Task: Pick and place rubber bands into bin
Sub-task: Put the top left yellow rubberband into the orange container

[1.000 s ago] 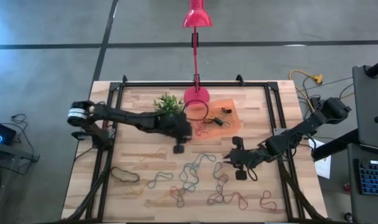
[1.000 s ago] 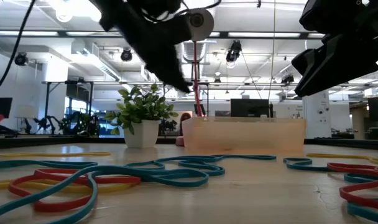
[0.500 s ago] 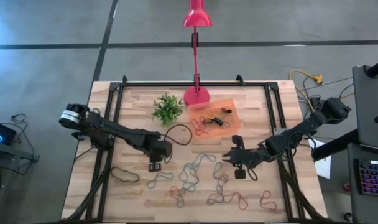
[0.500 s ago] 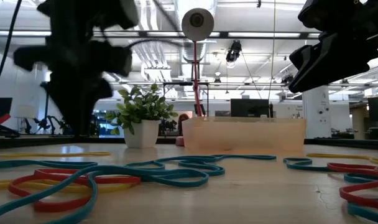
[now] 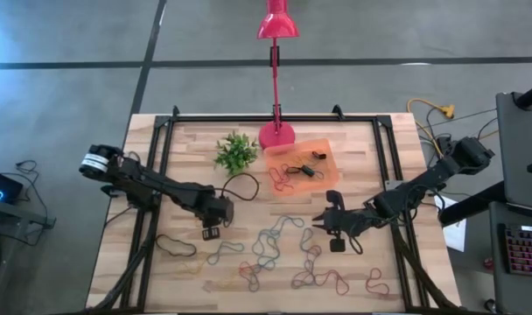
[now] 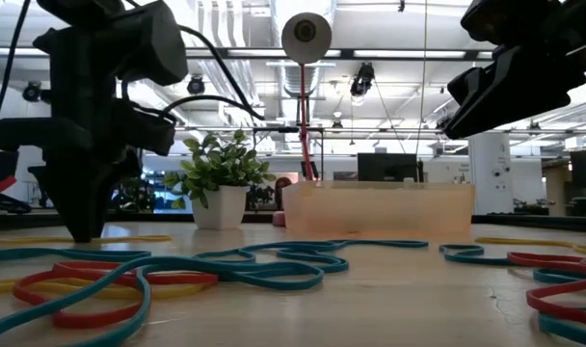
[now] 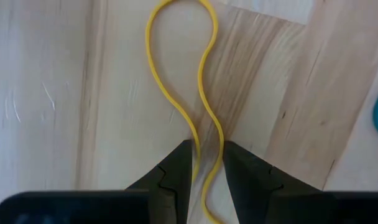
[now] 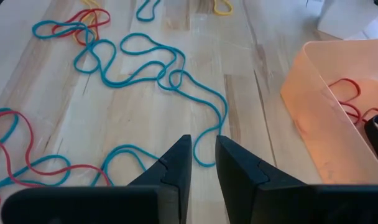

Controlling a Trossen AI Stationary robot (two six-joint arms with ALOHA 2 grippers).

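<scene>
The right gripper [image 8: 203, 163] hangs above the wooden surface [image 8: 251, 112], its two dark jaws standing a narrow gap apart with nothing between them. Just beyond the jaws a long teal rubber band [image 8: 153, 68] snakes in loops across the boards. Farther from the bin, red rubber bands [image 8: 24, 163] tangle with more teal loops. The translucent orange bin [image 8: 326, 140] sits to one side of the gripper, with a red rubber band [image 8: 349, 93] lying inside it.
</scene>
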